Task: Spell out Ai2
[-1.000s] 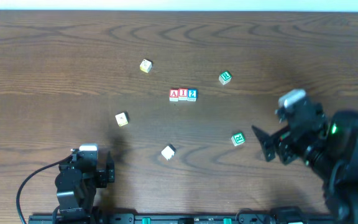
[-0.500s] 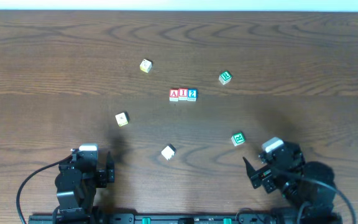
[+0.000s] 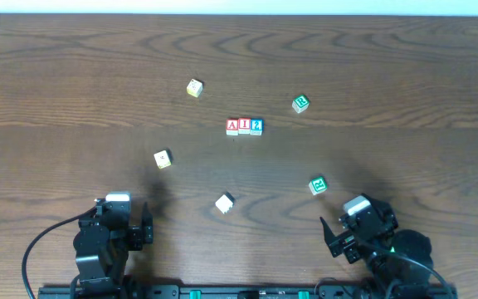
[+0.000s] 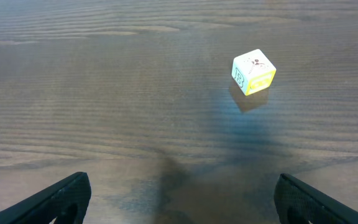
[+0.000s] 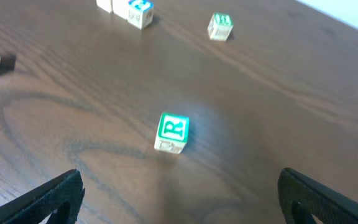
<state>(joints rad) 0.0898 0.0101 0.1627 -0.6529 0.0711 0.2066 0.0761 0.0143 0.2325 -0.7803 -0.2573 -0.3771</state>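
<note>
Red-blue Ai2 row (image 3: 245, 126) of three cubes, five strays (image 3: 194, 88) (image 3: 163, 159) (image 3: 300, 103) (image 3: 317, 184) (image 3: 224, 203); left gripper (image 4: 182, 186), right gripper (image 5: 180, 180) spread.

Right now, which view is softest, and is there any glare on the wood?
Right wrist view: softest; the green-faced wooden cube looks blurred, with a pale sheen on the brown wooden table around it. Left wrist view: the yellow-edged wooden cube is crisp, with a faint reflection below it. Overhead view: sharp and evenly lit.
</note>
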